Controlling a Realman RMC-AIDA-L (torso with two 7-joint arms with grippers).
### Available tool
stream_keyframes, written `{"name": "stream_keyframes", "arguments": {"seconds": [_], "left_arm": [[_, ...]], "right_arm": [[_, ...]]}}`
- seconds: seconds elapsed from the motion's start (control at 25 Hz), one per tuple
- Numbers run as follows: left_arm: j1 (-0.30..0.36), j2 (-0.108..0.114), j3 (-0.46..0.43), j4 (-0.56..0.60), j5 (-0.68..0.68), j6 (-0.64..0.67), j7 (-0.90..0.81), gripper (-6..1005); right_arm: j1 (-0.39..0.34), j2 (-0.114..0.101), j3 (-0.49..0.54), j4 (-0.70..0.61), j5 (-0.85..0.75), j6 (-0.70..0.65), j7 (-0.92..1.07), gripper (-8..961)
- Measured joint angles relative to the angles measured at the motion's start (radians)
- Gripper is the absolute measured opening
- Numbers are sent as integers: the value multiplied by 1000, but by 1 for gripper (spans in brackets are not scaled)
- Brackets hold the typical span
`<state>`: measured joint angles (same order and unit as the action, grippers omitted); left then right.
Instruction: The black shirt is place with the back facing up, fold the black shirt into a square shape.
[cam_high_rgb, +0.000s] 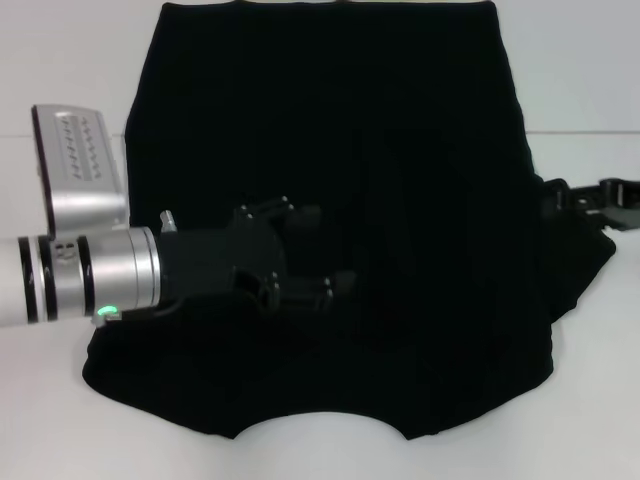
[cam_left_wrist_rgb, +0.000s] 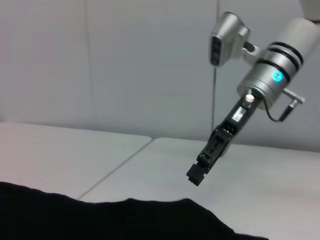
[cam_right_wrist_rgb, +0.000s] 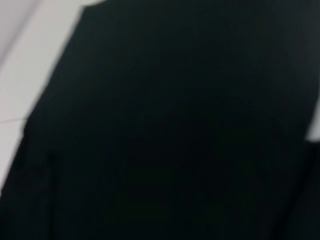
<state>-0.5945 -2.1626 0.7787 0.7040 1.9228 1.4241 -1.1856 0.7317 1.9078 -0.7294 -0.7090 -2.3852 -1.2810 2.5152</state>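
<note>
Jaws, left gripper (cam_high_rgb: 318, 255): parted, two dark fingers with a clear gap between, nothing held; reaching in from the left edge over the middle of the black shirt (cam_high_rgb: 400, 150), silver wrist and forearm trailing back to the left. Contact with the cloth not discernible, black on black.

Jaws, right gripper (cam_high_rgb: 590, 200): state not discernible in any view; raised above the table at the shirt's right edge, not touching the cloth where it bulges outward. Same gripper in the left wrist view (cam_left_wrist_rgb: 200, 169): angled downward above the tabletop, silver arm with a blue light behind it.

Black shirt: spread flat, long axis running near to far; straight edge at the far end, curved neckline notch at the near end, so collar toward the robot. Plain black face up, no lettering visible. Sides folded inward, outline narrowing toward the far end; right side rumpled near the right gripper. Right wrist view almost filled by the cloth (cam_right_wrist_rgb: 175, 140).

Table (cam_high_rgb: 60, 80): white, matte, a seam line crossing left to right behind the shirt. Wall (cam_left_wrist_rgb: 125, 60): pale grey, panelled, beyond the far side.
</note>
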Motion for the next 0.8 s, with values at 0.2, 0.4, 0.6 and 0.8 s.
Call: {"name": "stream_keyframes", "arguments": {"seconds": [0.2,0.4,0.6,0.8], "left_arm": [[0,1,15,-22,7,1,38,891],[6,0,22,-35,7,2,58,929],[7,1,22,-37,7,4,58,927],[7,0,23,-42,7,5,56,913]], "right_arm": [[-5,-14,6,-17,-74,-38,88,877],[-16,-18,4,-16,-83,-45,132,875],[-15,-17,0,3,-115,-49,145,873],[-18,-17,-1,21,-120,-50,146,871]]}}
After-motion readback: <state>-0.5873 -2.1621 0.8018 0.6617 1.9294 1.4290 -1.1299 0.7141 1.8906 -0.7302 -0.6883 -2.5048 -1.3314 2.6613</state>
